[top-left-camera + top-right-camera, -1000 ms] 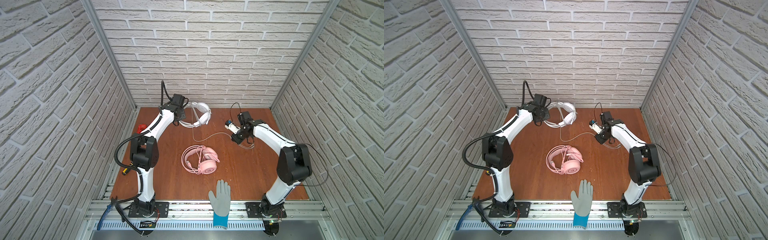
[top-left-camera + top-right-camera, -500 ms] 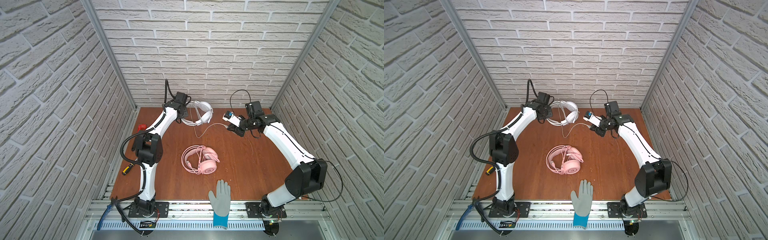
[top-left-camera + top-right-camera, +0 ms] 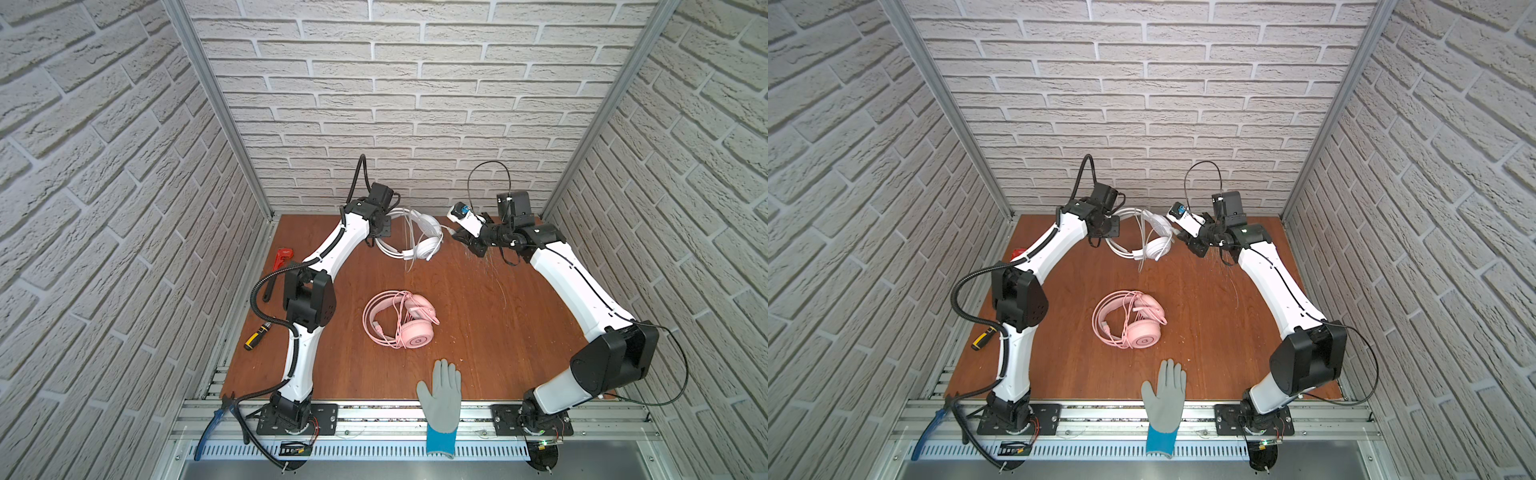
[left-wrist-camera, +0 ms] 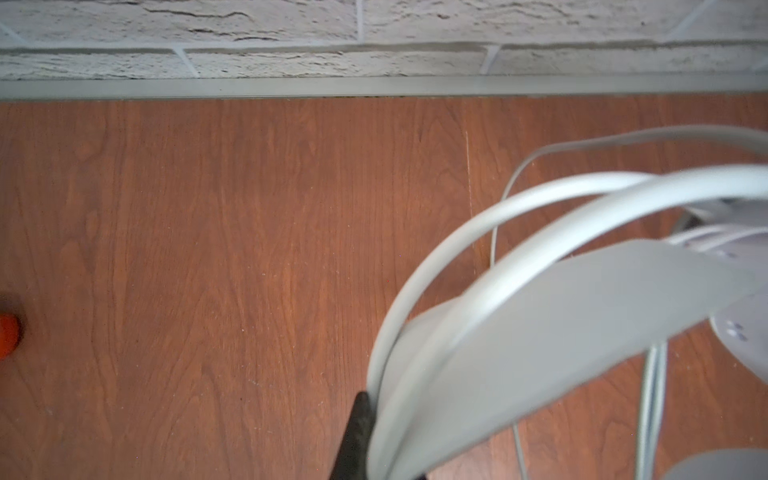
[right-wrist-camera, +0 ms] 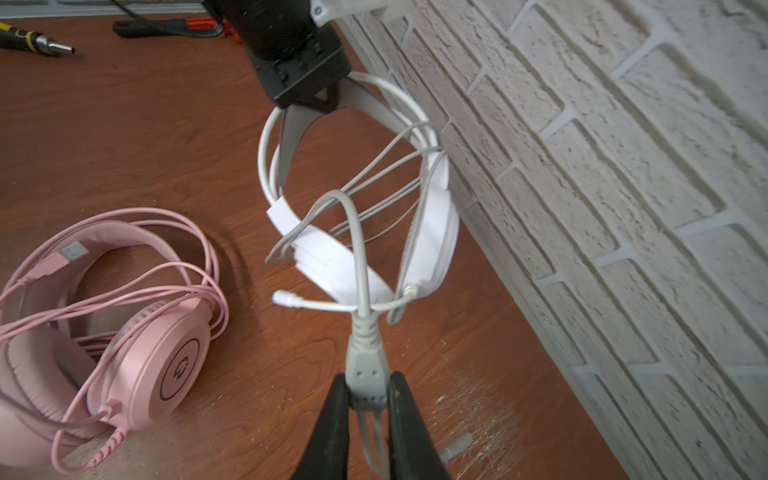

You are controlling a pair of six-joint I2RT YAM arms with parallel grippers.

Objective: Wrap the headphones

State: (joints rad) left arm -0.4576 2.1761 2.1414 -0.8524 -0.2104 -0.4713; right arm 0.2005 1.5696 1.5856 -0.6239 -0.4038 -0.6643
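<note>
- Near the back brick wall (image 3: 415,124), our left claw (image 3: 382,227) is clamping tight on the flat band (image 4: 582,311) of the white over-ear headset (image 3: 429,248) and holding it up over the brown wooden table (image 3: 490,332).
- We are pinching the grey moulded splitter (image 5: 365,365) of its thin white cable (image 5: 360,257) in our right claw (image 5: 368,392), the jaws nearly together on it. Several cable loops are crossing the headband hoop.
- That headset is hanging just beside the wall, with a claw close on either side.
- The pink over-ear headset (image 3: 415,336) is lying mid-table with its cable looped around it, well apart from the white one. Bare wood is showing between them and off to our right.
- We are counting two headsets, one grey glove with a blue cuff (image 3: 442,395) at the front edge, one red pipe wrench (image 3: 284,257) and one yellow-and-black screwdriver (image 3: 255,336) along the left edge, and one pair of blue-handled pliers (image 3: 214,419) at the front-left corner.
</note>
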